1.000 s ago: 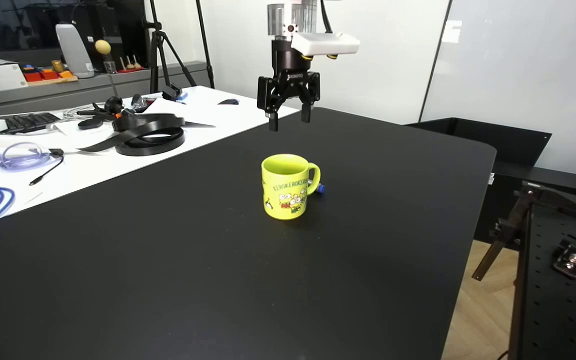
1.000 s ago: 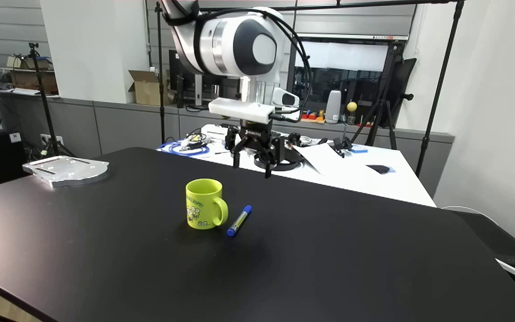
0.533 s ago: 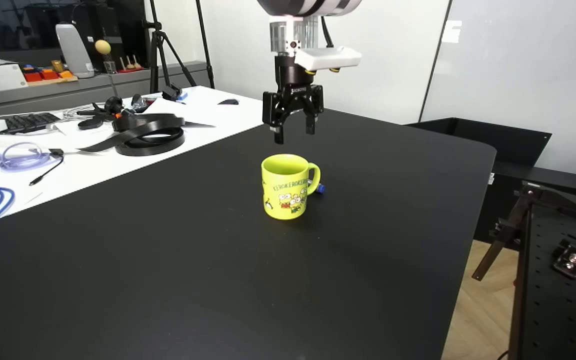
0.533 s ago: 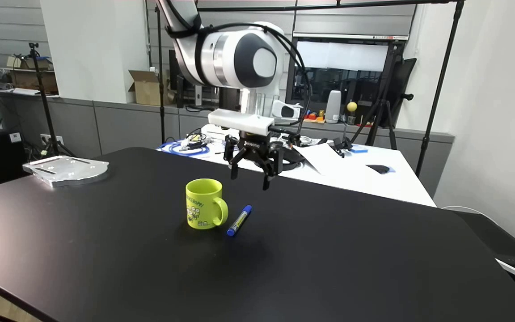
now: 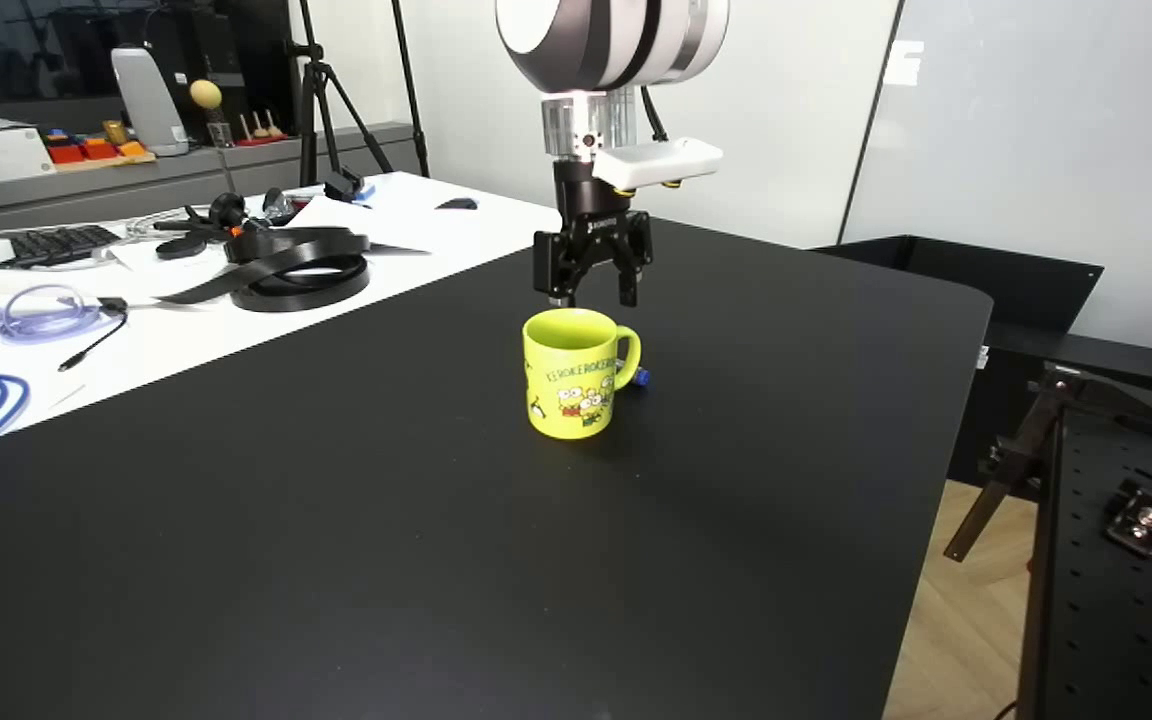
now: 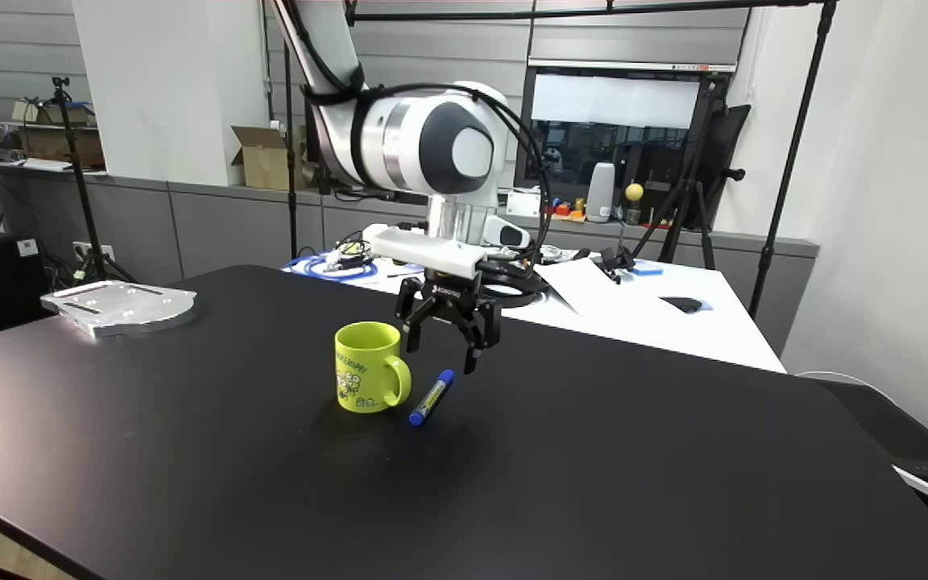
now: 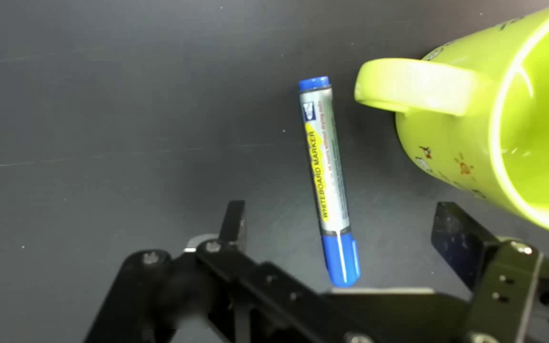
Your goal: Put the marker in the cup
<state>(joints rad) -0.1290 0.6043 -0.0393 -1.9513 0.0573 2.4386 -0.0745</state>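
Cup upright, marker outside, lying just beside it

Over the last second the fingers have come down in both exterior views, and their tips, which in an exterior view showed barely past the far edge of the desk, now stand out against its black top, one near the mug, one near the upper end of the marker. In an exterior view one of them has slipped partly behind the mug's rim, and the rounded joint of the arm has dropped into sight from above. A white box has come out from behind the arm.
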